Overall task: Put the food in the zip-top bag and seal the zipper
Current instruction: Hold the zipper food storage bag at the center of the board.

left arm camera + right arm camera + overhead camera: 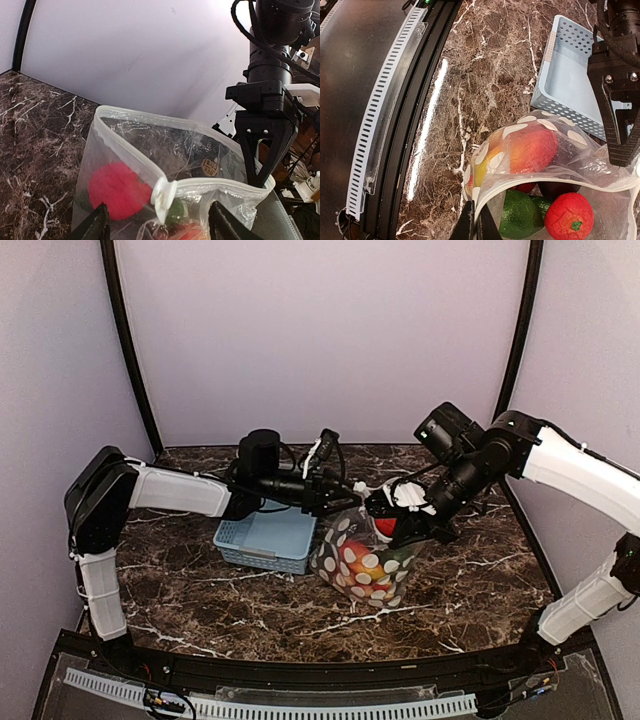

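The zip-top bag (362,562), clear with white dots, stands on the marble beside the basket with its mouth open. The food lies inside: a red tomato (569,215), a green piece (520,216) and an orange-red piece (532,149). In the left wrist view, the zipper's white slider (163,196) sits on the near mouth edge. My left gripper (161,226) is open, with a finger on each side of the slider and not touching it. My right gripper (475,227) is shut on the bag's mouth edge. From above, the left gripper (349,496) and right gripper (378,510) meet over the bag.
A light-blue slotted basket (262,536) stands left of the bag, under my left arm. A black rail (300,680) runs along the table's near edge. Purple walls close in the back and sides.
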Robot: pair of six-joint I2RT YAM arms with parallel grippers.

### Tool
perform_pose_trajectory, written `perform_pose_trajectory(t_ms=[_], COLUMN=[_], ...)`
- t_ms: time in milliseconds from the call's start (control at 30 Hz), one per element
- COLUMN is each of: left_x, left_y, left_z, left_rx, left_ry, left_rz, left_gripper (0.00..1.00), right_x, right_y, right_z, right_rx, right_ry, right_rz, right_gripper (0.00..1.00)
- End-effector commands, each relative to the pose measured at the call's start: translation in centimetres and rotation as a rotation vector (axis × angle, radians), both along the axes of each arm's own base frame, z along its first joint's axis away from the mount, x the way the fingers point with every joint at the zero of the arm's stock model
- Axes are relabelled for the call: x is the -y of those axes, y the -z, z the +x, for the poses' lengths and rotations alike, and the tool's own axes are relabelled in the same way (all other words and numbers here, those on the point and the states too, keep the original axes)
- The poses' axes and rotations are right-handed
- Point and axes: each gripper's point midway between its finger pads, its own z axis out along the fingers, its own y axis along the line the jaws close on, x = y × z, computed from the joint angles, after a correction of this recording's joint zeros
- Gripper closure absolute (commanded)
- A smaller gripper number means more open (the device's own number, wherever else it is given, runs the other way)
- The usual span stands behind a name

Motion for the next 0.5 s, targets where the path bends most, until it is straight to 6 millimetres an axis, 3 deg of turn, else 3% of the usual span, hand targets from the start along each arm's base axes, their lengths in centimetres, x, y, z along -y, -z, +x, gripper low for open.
perform_pose_trajectory(t_ms=[0, 233, 467], left_x=[0.6, 1.0, 0.7], left_y=[-1.4, -1.2, -2.5], left_z=[-0.4, -0.3, -0.4], left_rx=[0.025, 0.03, 0.034], left_ry=[0.085, 0.119, 0.124], left_rz=[-0.057, -0.067, -0.098], left_gripper=[0.38, 0.68, 0.82], right_x=[-0.2, -0.4, -0.3], right_y=[-0.4, -0.1, -0.7], right_z=[-0.1, 0.2, 0.6], right_rx=[-0.008, -0.012, 0.004], right_ry=[0.005, 0.016, 0.041], right_rz=[0.01, -0.004, -0.006], right_gripper=[0.97, 0.97, 0.97])
